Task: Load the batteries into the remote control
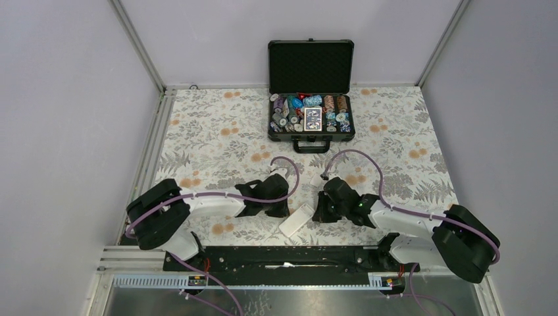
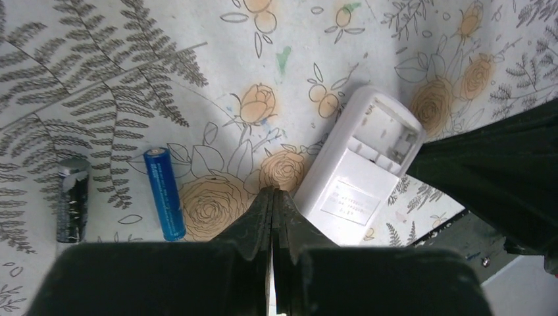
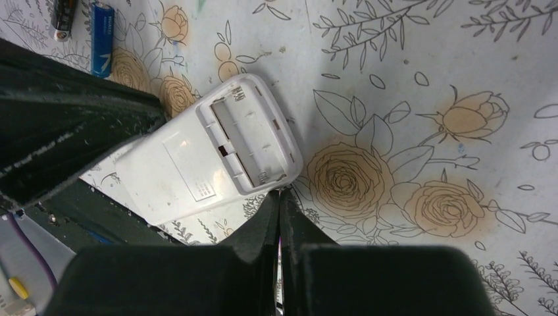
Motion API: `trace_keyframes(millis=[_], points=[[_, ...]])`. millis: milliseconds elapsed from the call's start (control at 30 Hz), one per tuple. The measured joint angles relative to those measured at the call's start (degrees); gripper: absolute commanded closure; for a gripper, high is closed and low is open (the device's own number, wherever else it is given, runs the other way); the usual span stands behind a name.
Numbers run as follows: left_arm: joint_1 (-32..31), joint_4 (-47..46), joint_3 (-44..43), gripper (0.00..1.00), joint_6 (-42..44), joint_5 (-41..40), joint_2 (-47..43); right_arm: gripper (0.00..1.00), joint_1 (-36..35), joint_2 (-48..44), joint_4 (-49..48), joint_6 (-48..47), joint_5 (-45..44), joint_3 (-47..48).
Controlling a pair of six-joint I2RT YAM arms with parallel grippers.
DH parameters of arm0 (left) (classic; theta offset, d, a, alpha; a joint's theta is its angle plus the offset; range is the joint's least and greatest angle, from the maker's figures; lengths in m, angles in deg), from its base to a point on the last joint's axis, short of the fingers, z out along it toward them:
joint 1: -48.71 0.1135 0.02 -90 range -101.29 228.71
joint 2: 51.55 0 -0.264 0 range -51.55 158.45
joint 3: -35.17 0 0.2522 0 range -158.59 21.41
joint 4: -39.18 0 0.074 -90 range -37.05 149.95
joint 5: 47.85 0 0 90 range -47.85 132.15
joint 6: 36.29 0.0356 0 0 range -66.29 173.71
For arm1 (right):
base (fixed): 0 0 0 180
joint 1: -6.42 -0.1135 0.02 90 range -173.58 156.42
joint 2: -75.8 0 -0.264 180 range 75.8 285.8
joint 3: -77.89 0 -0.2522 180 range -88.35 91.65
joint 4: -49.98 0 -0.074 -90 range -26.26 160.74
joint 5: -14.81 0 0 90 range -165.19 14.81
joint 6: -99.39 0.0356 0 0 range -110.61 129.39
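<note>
Remote control (image 1: 295,219) lay back-up at lower centre of the top view — blue battery (image 2: 164,193) and dark battery (image 2: 72,197) lay lower left in the left wrist view. Left gripper (image 2: 272,194) and right gripper (image 3: 279,197) were closed, empty.

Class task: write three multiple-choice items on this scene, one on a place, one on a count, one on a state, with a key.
1. Where is the remote control? A) on the table, between the left tool and the right tool; B) gripped by the left tool; C) hanging off the table edge.
2. How many batteries lie loose? A) one; B) two; C) four.
3. The remote's battery bay is: A) lidded; B) loaded; C) open, empty.
Key: A, it lies flat between the shut tools; B, one blue, one dark; C, bare slots show.
</note>
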Motion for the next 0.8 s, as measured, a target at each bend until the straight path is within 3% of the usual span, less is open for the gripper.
trace_keyframes(millis=[800], points=[[-2.64, 1.49, 3.04, 0.99, -0.11, 4.63, -3.61, 0.96, -0.07, 6.84, -0.63, -0.92, -0.15, 5.6]])
